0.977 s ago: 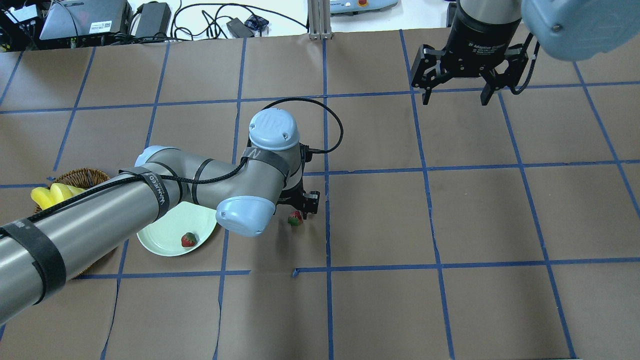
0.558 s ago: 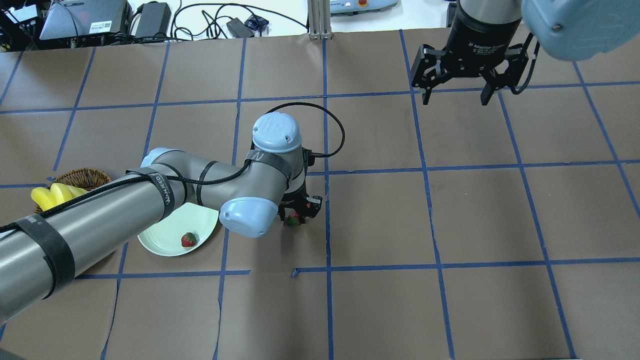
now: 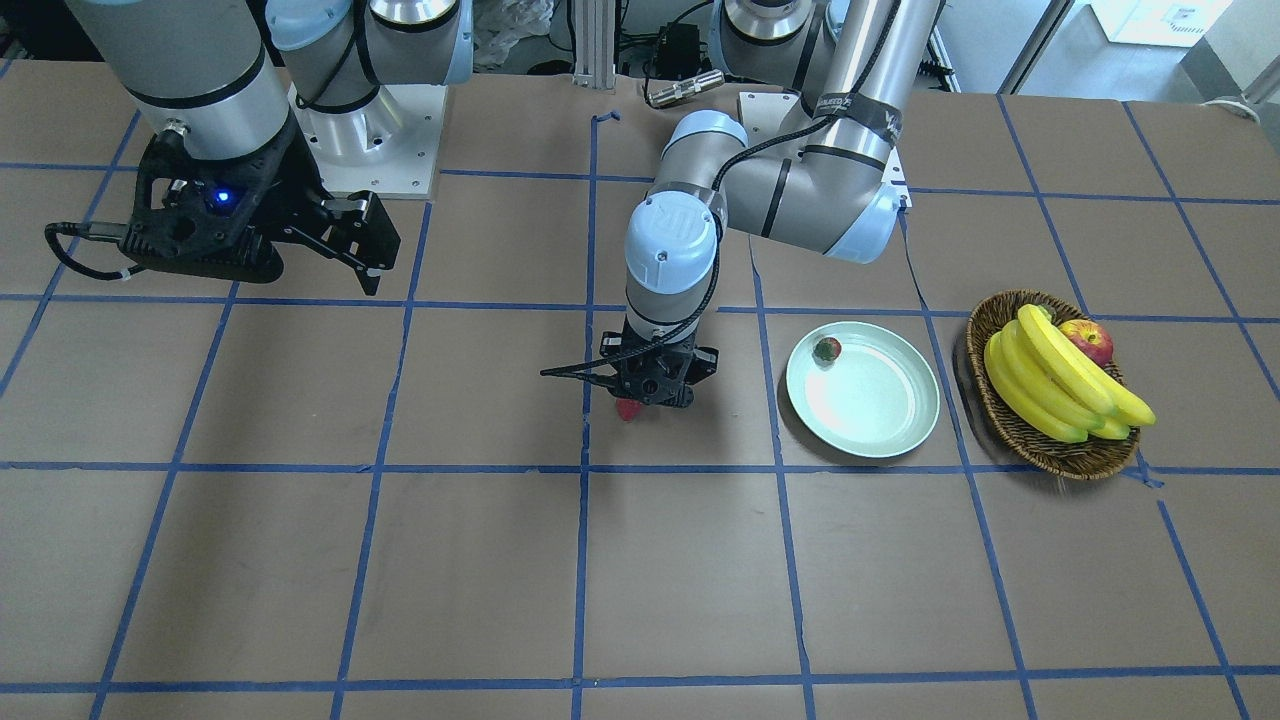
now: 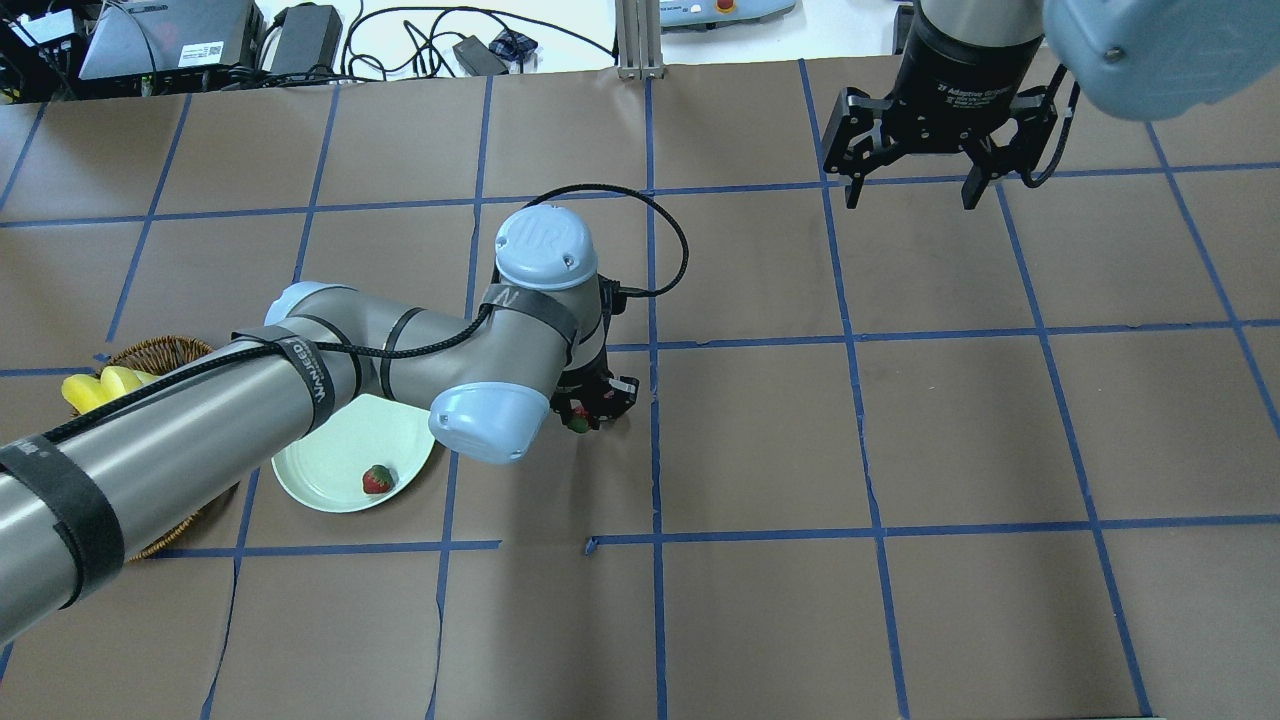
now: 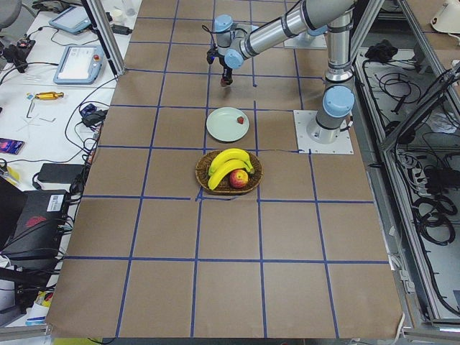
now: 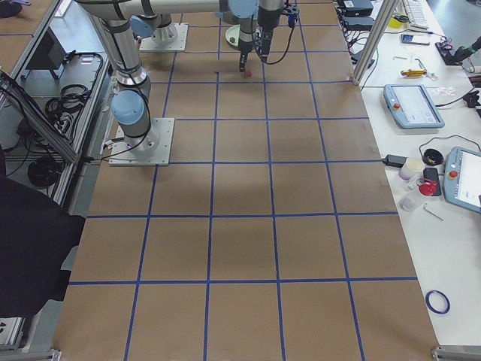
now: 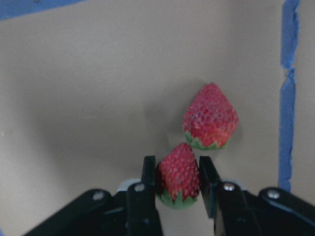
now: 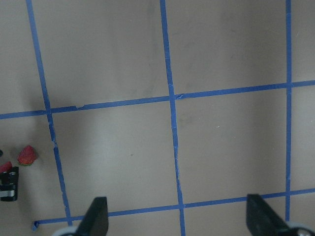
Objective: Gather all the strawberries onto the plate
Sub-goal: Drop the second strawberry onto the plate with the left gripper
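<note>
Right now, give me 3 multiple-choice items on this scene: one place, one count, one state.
1. Where is the plate?
A. Between the left pincer and the basket
B. Under the right pincer
C. Inside the basket

2. How many strawberries lie on the plate?
A. None
B. One
C. Three

3. What is the left pincer doing?
A. Hanging open and empty
B. Shut on a banana
C. Shut on a strawberry

Answers:
1 A: the front view shows the plate beside the basket, with the left pincer on its other side.
2 B: a single plated strawberry shows.
3 C: the left wrist view shows both fingers against the held strawberry; a loose strawberry lies beyond.
</note>
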`<act>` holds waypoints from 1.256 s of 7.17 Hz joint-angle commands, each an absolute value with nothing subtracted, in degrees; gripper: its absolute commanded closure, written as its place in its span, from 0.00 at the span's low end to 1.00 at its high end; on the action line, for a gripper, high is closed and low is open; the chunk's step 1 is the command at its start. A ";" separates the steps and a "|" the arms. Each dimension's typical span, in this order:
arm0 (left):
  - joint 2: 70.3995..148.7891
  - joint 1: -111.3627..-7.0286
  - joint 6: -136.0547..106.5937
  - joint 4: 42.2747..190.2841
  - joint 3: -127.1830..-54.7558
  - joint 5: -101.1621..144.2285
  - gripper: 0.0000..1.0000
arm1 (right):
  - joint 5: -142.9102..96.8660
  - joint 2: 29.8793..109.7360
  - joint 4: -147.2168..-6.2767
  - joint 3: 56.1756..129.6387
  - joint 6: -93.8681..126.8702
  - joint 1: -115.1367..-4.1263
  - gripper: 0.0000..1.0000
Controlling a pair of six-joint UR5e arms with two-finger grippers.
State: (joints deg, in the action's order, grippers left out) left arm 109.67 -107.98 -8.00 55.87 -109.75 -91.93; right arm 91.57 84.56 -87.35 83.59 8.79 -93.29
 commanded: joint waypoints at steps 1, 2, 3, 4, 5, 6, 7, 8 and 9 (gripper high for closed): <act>106.80 -100.34 -6.60 66.21 -106.28 -96.76 0.88 | 91.58 84.46 -87.36 83.58 8.70 -93.25 0.00; 105.48 -94.02 -0.59 69.58 -105.82 -97.90 0.88 | 91.58 84.46 -87.36 83.58 8.79 -93.25 0.00; 105.47 -89.00 8.43 71.09 -107.65 -99.39 0.89 | 91.58 84.46 -87.36 83.58 8.79 -93.25 0.00; 105.21 -84.42 14.35 68.49 -111.23 -104.02 0.89 | 91.58 84.38 -87.36 83.58 8.79 -93.25 0.00; 106.08 -82.46 15.63 64.64 -113.53 -104.06 0.89 | 91.58 84.38 -87.36 83.58 8.79 -93.25 0.00; 106.78 -82.44 15.56 62.51 -115.47 -104.06 0.89 | 91.58 84.38 -87.36 83.58 8.79 -93.25 0.00; 106.87 -82.44 15.21 61.88 -116.10 -103.71 0.48 | 91.58 84.38 -87.36 83.58 8.79 -93.25 0.00; 106.09 -82.88 14.77 61.53 -115.67 -103.19 0.07 | 91.58 84.38 -87.36 83.58 8.79 -93.25 0.00; 105.21 -84.88 11.02 61.00 -114.01 -102.84 0.07 | 91.58 84.38 -87.36 83.58 8.79 -93.25 0.00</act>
